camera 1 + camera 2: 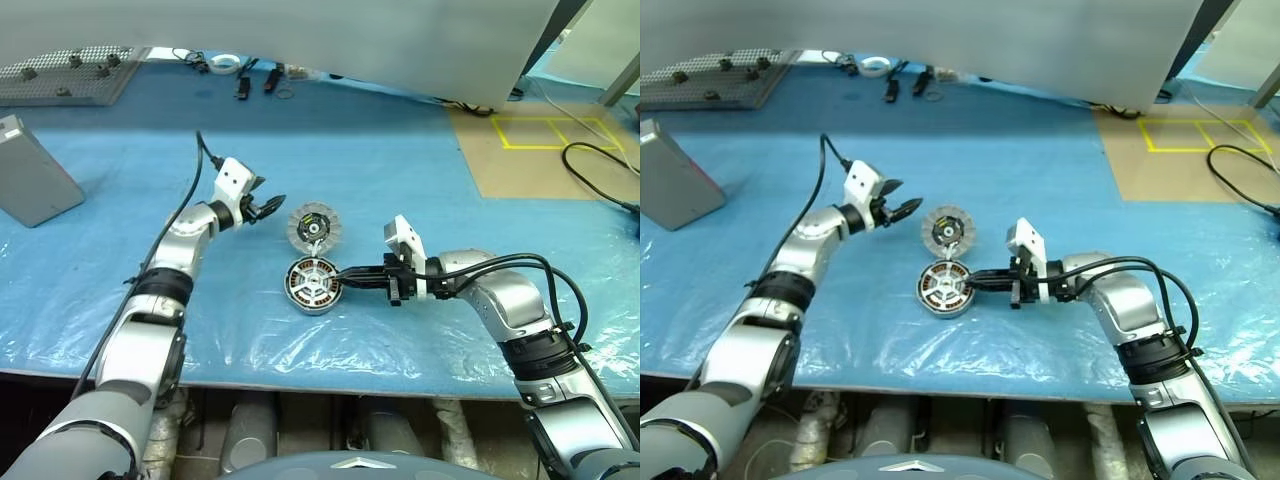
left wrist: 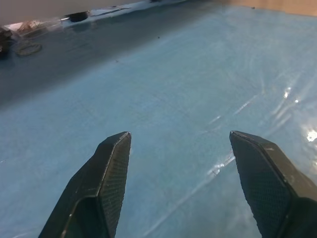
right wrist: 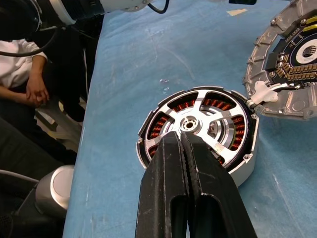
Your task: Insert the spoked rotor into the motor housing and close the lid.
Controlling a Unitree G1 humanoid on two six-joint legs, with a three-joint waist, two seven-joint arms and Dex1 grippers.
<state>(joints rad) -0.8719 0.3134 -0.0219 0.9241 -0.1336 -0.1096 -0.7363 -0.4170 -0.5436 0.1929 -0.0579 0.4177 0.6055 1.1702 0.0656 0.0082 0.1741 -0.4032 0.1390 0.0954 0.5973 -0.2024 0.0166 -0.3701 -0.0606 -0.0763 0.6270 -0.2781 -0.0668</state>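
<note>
The motor housing (image 3: 244, 171) lies on the blue sheet with the spoked rotor (image 3: 190, 124) sitting in it, copper windings showing between the silvery spokes. Just behind it lies the lid (image 1: 315, 226), ribbed face with black centre and yellow mark up, close to the housing's rim. My right gripper (image 1: 344, 277) is shut and holds nothing. Its tips rest over the housing's right edge, above the rotor (image 1: 315, 283). My left gripper (image 1: 271, 208) is open and holds nothing. It hangs just left of the lid above bare sheet, its fingers (image 2: 107, 183) spread wide.
A grey rectangular box (image 1: 32, 175) stands at the far left and a perforated tray (image 1: 65, 75) at the back left. Small tools (image 1: 245, 78) lie along the back. A cardboard patch with yellow tape (image 1: 545, 150) and a black cable (image 1: 600, 170) are at right. A seated person (image 3: 27, 69) shows beyond the table edge.
</note>
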